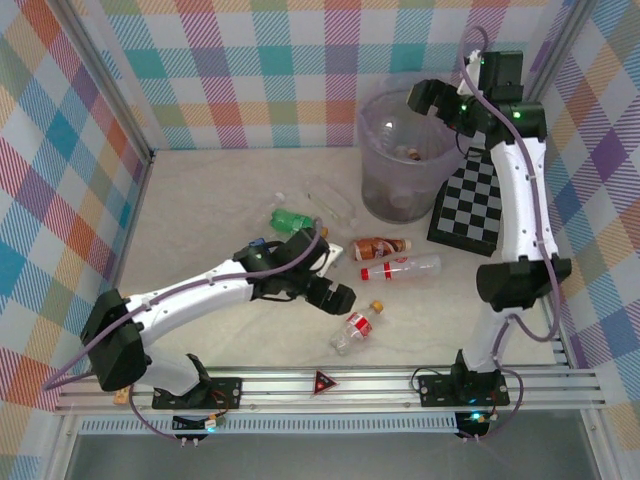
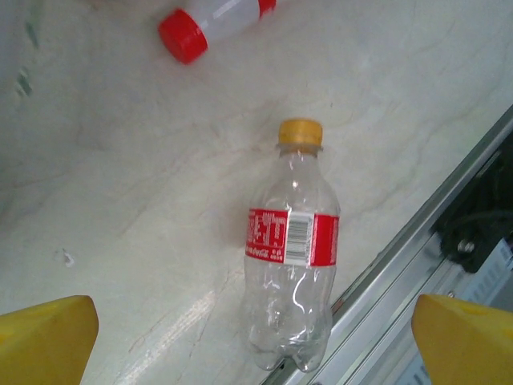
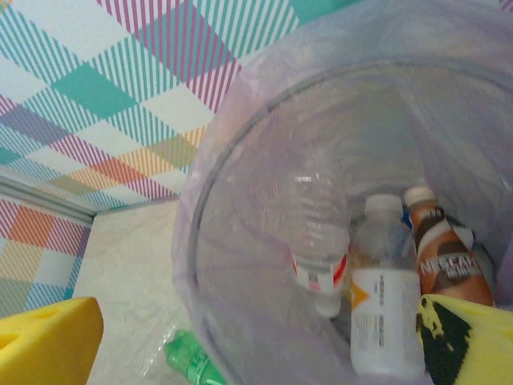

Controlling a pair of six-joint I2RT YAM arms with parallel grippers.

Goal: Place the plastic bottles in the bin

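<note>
while the right arm reaches over the bin (image 1: 400,165) in the top view, several plastic bottles (image 1: 400,268) lie loose on the table (image 1: 200,220). left wrist: left jaws wide open, empty, a yellow-capped bottle (image 2: 292,249) lying between them beside the rail (image 2: 401,265). right wrist: right jaws spread wide, empty, three bottles down inside the bin.

One bin (image 1: 375,185), three bottles (image 3: 317,233) showing inside it, one green bottle (image 1: 292,219), one brown-labelled bottle (image 1: 380,246), two red-labelled bottles (image 1: 400,268) loose on the worktop (image 1: 200,215), one chequered board (image 1: 468,205), two arms (image 1: 190,293)
</note>
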